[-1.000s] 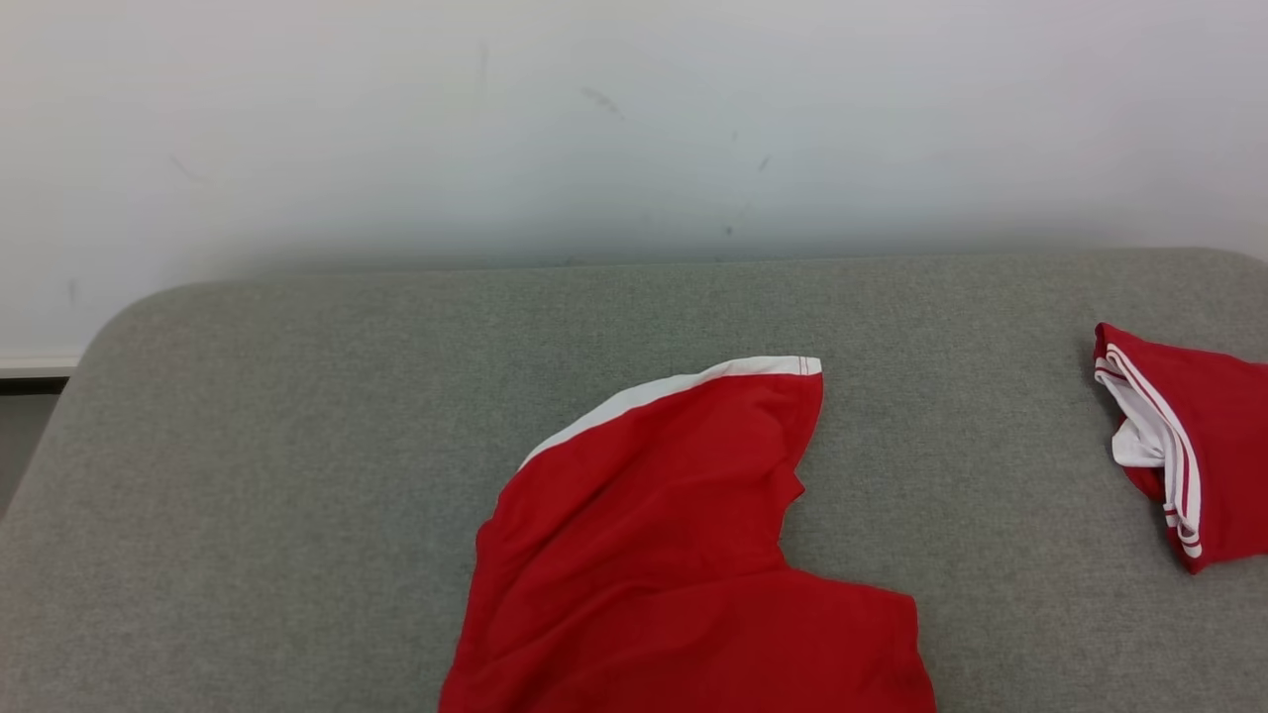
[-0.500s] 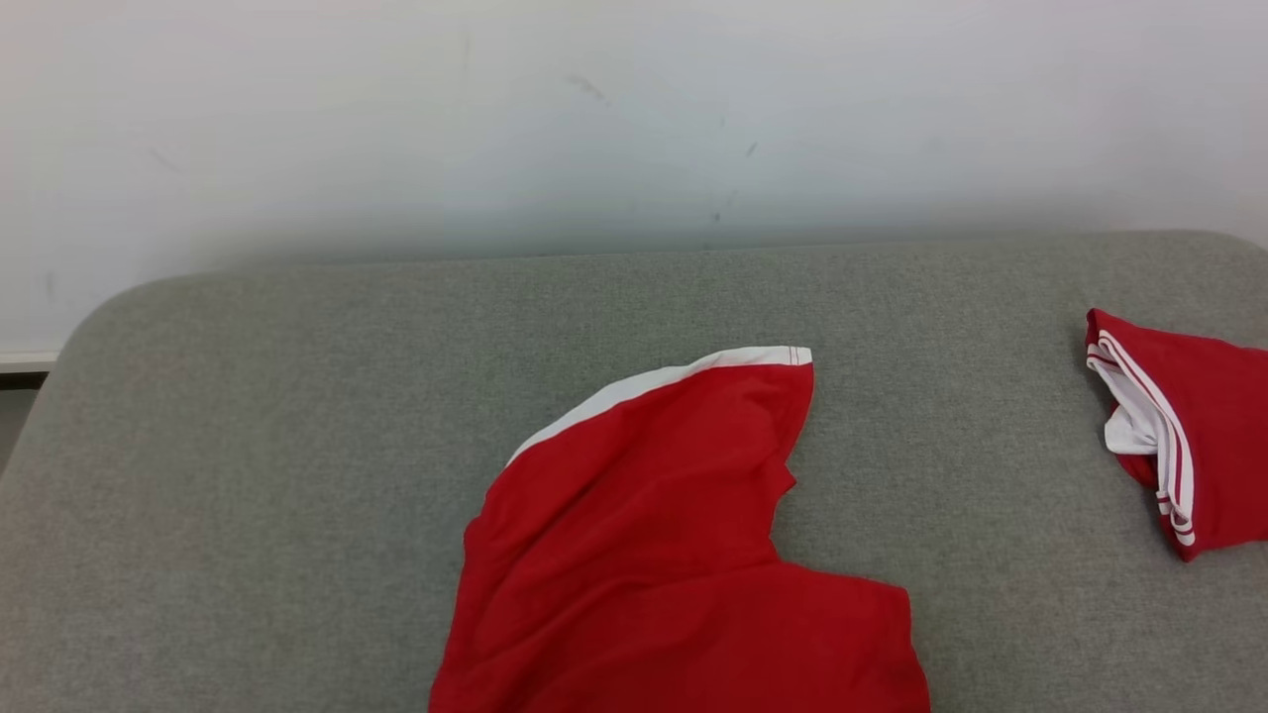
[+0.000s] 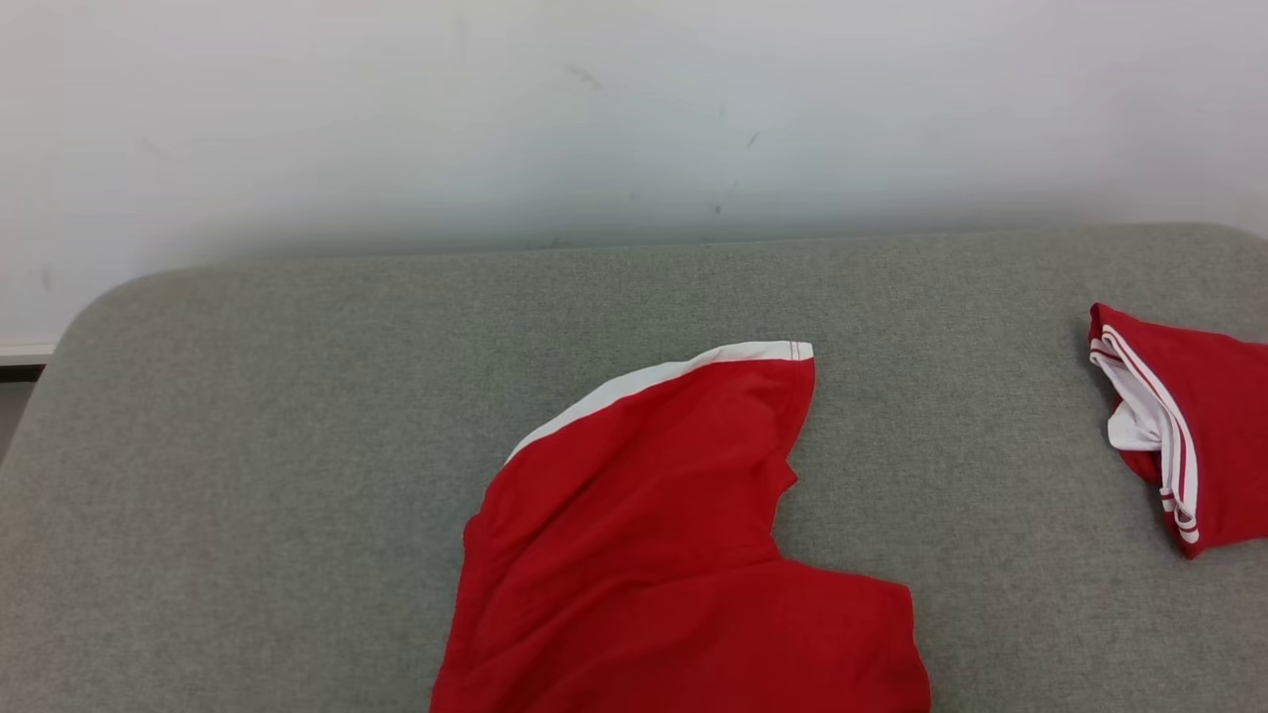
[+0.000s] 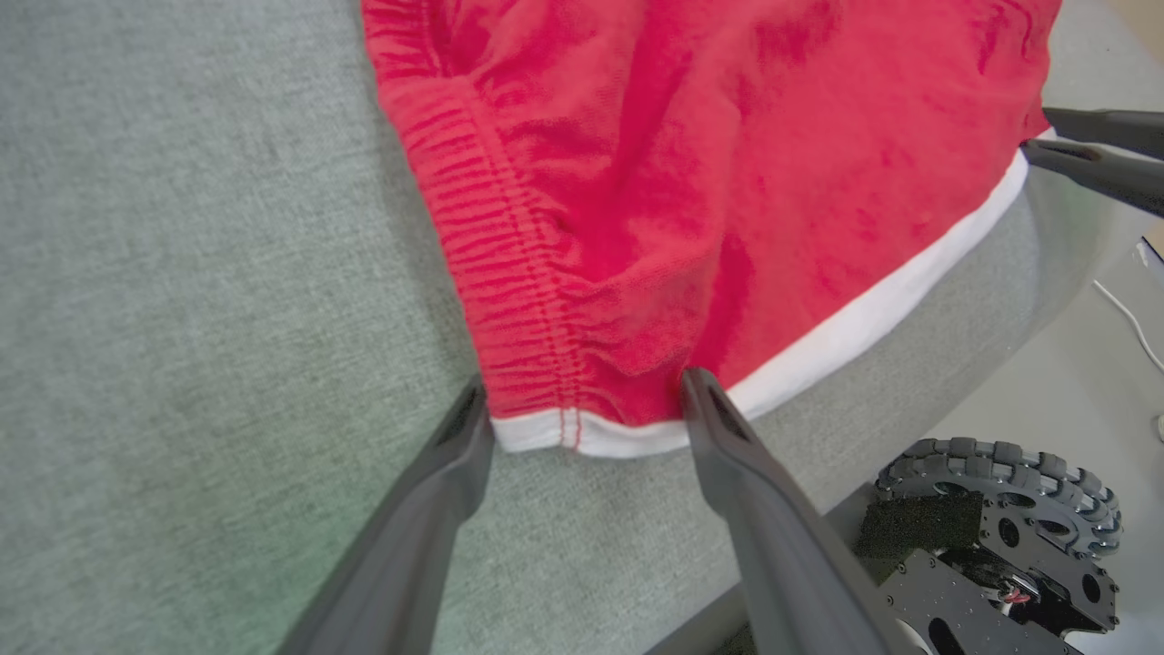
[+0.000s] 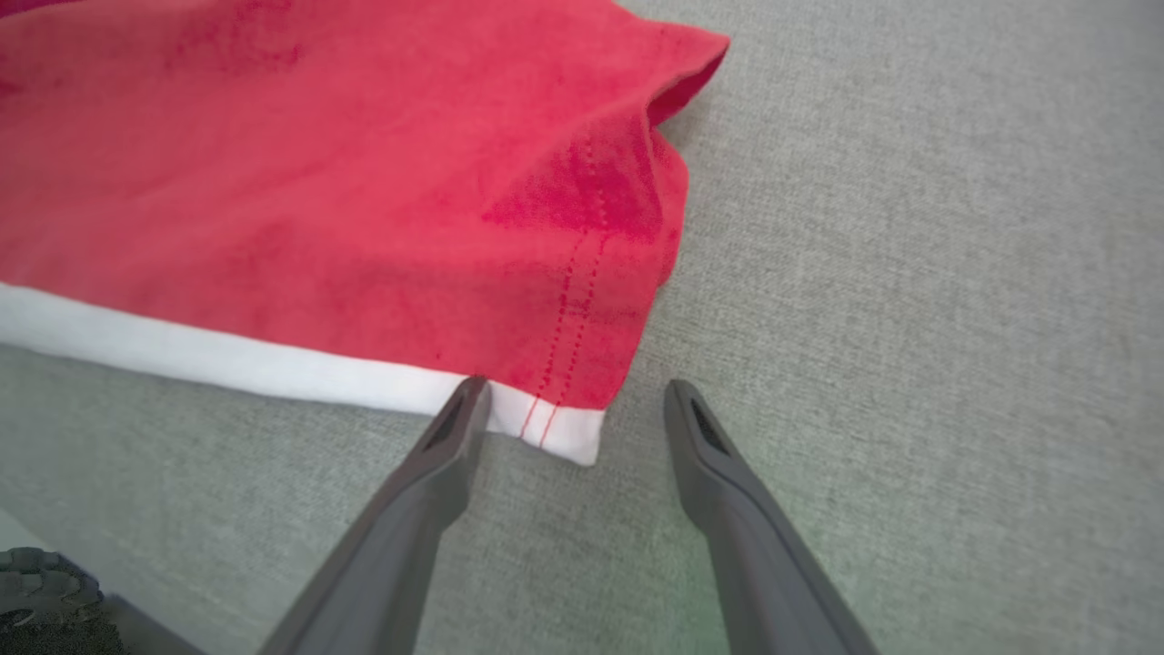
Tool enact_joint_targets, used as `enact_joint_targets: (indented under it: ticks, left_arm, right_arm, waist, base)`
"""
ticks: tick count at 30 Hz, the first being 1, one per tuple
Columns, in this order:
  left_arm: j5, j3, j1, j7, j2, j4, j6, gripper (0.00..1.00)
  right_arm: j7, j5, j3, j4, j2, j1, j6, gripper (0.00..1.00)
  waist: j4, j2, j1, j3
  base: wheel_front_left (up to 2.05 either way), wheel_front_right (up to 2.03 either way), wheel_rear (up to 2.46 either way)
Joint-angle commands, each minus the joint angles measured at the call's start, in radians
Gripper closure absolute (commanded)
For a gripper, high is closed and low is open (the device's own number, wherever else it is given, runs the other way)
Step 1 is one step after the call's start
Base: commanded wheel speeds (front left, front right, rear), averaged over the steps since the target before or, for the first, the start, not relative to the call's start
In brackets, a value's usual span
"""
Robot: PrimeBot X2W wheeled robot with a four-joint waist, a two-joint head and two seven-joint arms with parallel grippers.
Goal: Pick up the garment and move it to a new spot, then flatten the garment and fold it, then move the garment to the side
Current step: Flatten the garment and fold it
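The garment [image 3: 674,555], red with a white band along its edge, lies crumpled on the grey cushion [image 3: 297,446], at the near middle in the head view, one leg reaching up toward the pale wall [image 3: 594,119] and the rest running off the bottom of that view. Well apart from it, at the cushion's right edge, lies a second red piece [image 3: 1189,426] with white stripes and a white lining (whether it is folded or just bunched cannot be told). In the left wrist view the left gripper [image 4: 582,396] stands spread wide, pinching nothing. Its two tips sit at the garment's white-banded corner, one just beside the gathered waistband seam and the other at the red cloth just above the band, so the corner lies between them. Past the cushion's edge in that view a wheel [image 4: 1000,459] of the robot's base shows, and two dark fingers [image 4: 1109,173] of the other arm reach in near the far end of the white band. In the right wrist view the right gripper [image 5: 573,391] is likewise spread and holds nothing. One tip meets the white band beside a double line of red stitching, the other hangs over bare cushion just beside the corner.
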Motion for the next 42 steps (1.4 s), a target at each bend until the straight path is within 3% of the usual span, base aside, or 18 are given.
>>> enact_joint_targets:
  ticks: [1, 9, 10, 11, 12, 13, 14, 15, 21, 25, 30, 33, 42]
  left_arm:
    - [-0.004, -0.002, -0.013, -0.004, 0.008, 0.007, 0.002, 0.0]
    - [-0.01, -0.013, -0.026, -0.011, 0.006, 0.016, 0.002, 0.0]
    - [-0.011, -0.016, -0.027, -0.011, 0.006, 0.017, 0.002, 0.01]
    - [-0.013, -0.021, -0.028, -0.009, 0.005, 0.018, 0.002, 0.09]
    - [-0.016, -0.025, -0.031, -0.005, 0.004, 0.019, 0.002, 0.37]
    - [-0.022, -0.03, -0.032, -0.003, 0.004, 0.019, 0.002, 0.56]
    - [-0.025, -0.035, -0.033, -0.003, 0.005, 0.019, 0.002, 0.74]
    - [-0.028, -0.039, -0.034, -0.002, 0.007, 0.02, 0.002, 1.0]
    - [-0.103, -0.07, -0.022, 0.026, 0.026, -0.011, 0.002, 1.0]
    - [-0.24, -0.054, -0.016, 0.042, 0.041, -0.117, 0.002, 1.0]
    - [-0.4, 0.0, -0.042, 0.078, 0.101, -0.349, 0.002, 1.0]
    - [-0.479, 0.067, -0.073, 0.111, 0.151, -0.552, 0.01, 1.0]
    - [-0.676, 0.194, -0.233, 0.221, 0.193, -0.923, 0.058, 1.0]
  right_arm:
    - [0.014, 0.005, 0.013, 0.005, 0.003, -0.009, -0.002, 0.0]
    - [0.065, 0.027, 0.059, 0.022, 0.001, -0.019, -0.001, 0.0]
    - [0.073, 0.033, 0.066, 0.025, 0.001, -0.021, 0.0, 0.05]
    - [0.078, 0.04, 0.07, 0.027, 0.001, -0.022, 0.001, 0.51]
    - [0.085, 0.047, 0.076, 0.029, 0.0, -0.023, 0.001, 0.77]
    - [0.092, 0.054, 0.088, 0.028, -0.003, -0.023, 0.002, 1.0]
    - [0.094, 0.066, 0.096, 0.021, -0.006, -0.022, 0.002, 1.0]
    - [0.092, 0.083, 0.096, 0.014, -0.01, -0.021, 0.002, 1.0]
    - [0.068, 0.293, 0.043, -0.096, -0.023, -0.013, 0.0, 1.0]
    - [0.067, 0.442, -0.016, -0.225, -0.059, -0.006, 0.0, 1.0]
    - [0.09, 0.581, -0.115, -0.421, -0.119, 0.006, 0.0, 1.0]
    - [0.12, 0.667, -0.199, -0.601, -0.159, 0.02, 0.0, 1.0]
    - [0.195, 0.818, -0.423, -0.965, -0.183, -0.018, 0.0, 1.0]
  waist:
    - [0.003, 0.0, 0.0, 0.001]
    - [0.01, 0.0, 0.0, 0.011]
    - [0.011, 0.0, 0.0, 0.012]
    - [0.012, 0.0, 0.0, 0.013]
    - [0.012, 0.0, 0.0, 0.013]
    - [0.013, 0.0, 0.0, 0.013]
    - [0.014, 0.0, 0.0, 0.012]
    - [0.014, 0.0, 0.0, 0.011]
    - [0.011, 0.0, 0.0, -0.008]
    - [0.007, 0.0, 0.0, -0.031]
    - [0.008, 0.0, 0.0, -0.063]
    - [0.006, 0.0, 0.0, -0.082]
    - [-0.012, 0.0, 0.0, -0.089]
  base:
    - [0.0, 0.0, 0.0]
    - [0.0, 0.0, 0.0]
    - [0.0, 0.0, 0.0]
    - [0.0, 0.0, 0.0]
    - [0.0, 0.0, 0.0]
    - [0.0, 0.0, 0.0]
    - [0.0, 0.0, 0.0]
    - [0.0, 0.0, 0.0]
    - [0.0, 0.0, 0.0]
    - [0.0, 0.0, 0.0]
    - [0.0, 0.0, 0.0]
    - [0.0, 0.0, 0.0]
    - [0.0, 0.0, 0.0]
